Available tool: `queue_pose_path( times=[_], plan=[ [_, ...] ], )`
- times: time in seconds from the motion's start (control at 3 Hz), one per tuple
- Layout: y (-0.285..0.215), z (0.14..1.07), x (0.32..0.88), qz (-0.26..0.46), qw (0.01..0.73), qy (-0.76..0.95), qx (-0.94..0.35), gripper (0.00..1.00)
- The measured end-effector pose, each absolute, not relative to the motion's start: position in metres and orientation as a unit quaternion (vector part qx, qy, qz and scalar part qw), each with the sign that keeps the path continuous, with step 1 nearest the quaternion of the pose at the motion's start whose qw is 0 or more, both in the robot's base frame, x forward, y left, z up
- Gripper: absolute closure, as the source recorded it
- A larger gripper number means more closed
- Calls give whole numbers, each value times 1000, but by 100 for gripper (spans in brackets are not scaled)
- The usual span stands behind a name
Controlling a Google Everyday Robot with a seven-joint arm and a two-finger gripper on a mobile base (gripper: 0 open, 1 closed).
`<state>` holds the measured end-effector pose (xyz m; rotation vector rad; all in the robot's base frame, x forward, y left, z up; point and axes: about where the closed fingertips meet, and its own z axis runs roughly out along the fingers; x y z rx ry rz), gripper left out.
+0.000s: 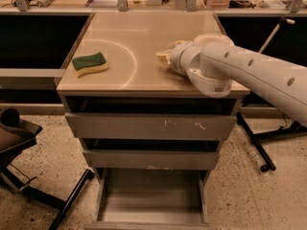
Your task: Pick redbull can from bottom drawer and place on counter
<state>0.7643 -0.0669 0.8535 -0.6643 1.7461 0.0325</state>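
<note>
Can not visible in drawer [148, 202]; gripper [164, 57] over counter [139, 32], grip we cannot tell; descending blind risks empty grasp

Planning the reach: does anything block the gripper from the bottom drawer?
Yes: the gripper is above the counter, whose top and two upper drawers lie between it and the open bottom drawer. No can shows.

On surface [144, 32]: sponge [89, 63] at left, near front edge; pincer [164, 57] over right of centre, well apart from sponge, on arm [249, 71] entering from right. Under surface: upper drawer [151, 127] above middle drawer [148, 158]. Lowest, pulled out frontward: bottom drawer [151, 200]. Left of cabinet, on floor: chair [19, 138].
</note>
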Motion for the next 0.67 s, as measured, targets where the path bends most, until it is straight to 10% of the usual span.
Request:
queue_pose_path(
  times=[0.67],
  plan=[
    [-67,853,764,15,594,752,-286,59]
  ],
)
